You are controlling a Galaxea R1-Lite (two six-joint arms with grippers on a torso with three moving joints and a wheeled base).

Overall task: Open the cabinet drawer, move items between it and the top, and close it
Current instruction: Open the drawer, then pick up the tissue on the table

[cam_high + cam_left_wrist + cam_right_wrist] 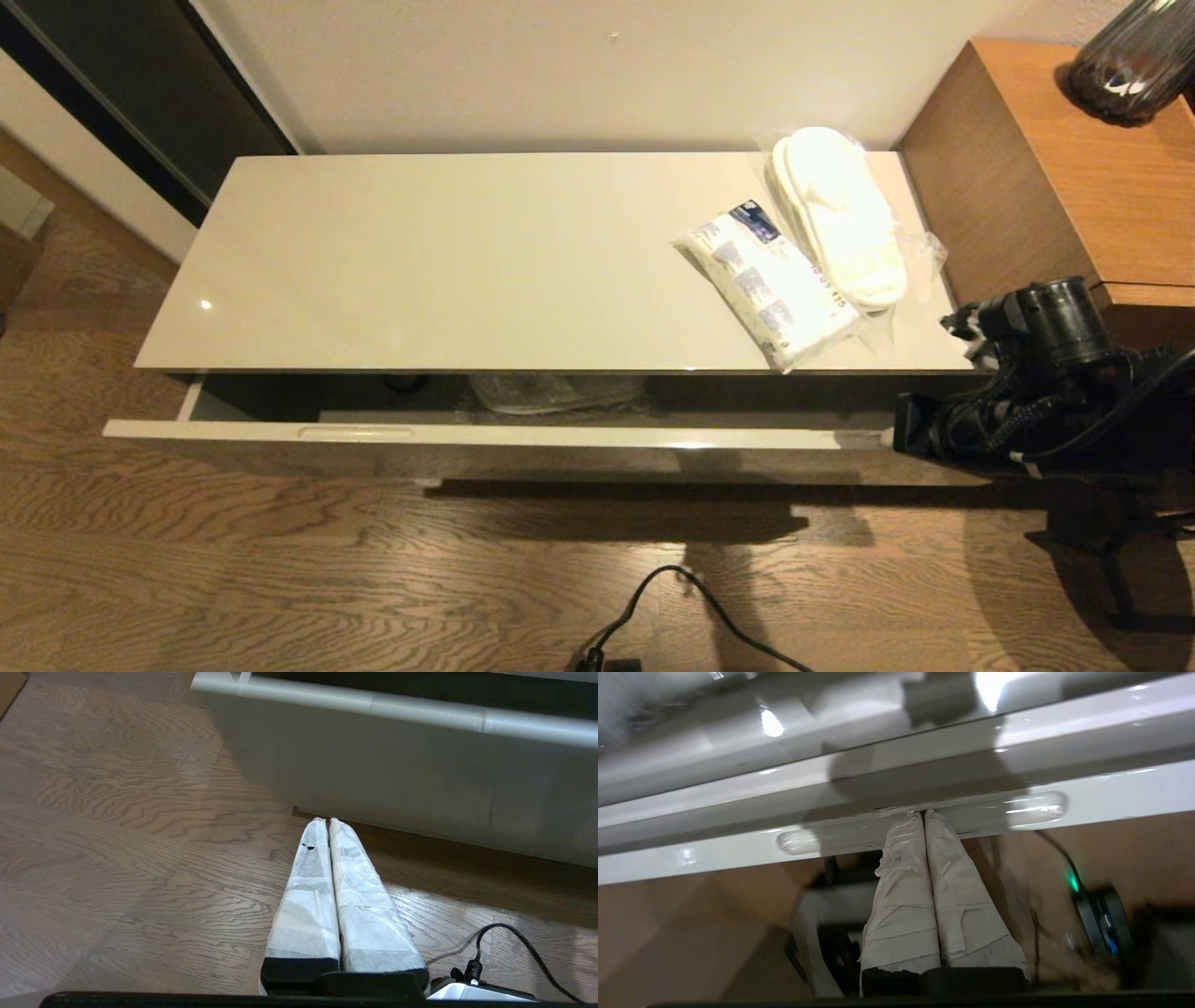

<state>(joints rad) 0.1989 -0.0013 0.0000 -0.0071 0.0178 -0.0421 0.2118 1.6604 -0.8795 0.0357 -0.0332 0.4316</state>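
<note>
The right arm [1046,383] sits at the right edge of the head view, low and folded. The right gripper [923,814] has its wrapped fingers [903,896] pressed together. The left gripper [325,822] points forward and down, fingers [359,905] likewise closed together.

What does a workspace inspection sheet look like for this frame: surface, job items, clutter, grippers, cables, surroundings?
Surface: glossy cream cabinet top, bare across its left and middle.
Drawer: cabinet drawer pulled partly open; crumpled clear plastic and a small dark object visible inside.
Job items: white slippers in a clear bag and the white packet with blue panels, both on the top's right end, touching.
Clutter: nothing seen on the top.
Grippers: right gripper shut, tips at the drawer's handle slot; left gripper shut, low over the floor before the drawer face.
Cables: black cable on the floor.
Surroundings: brown wooden unit at right with a dark glass vase; wood floor.
</note>
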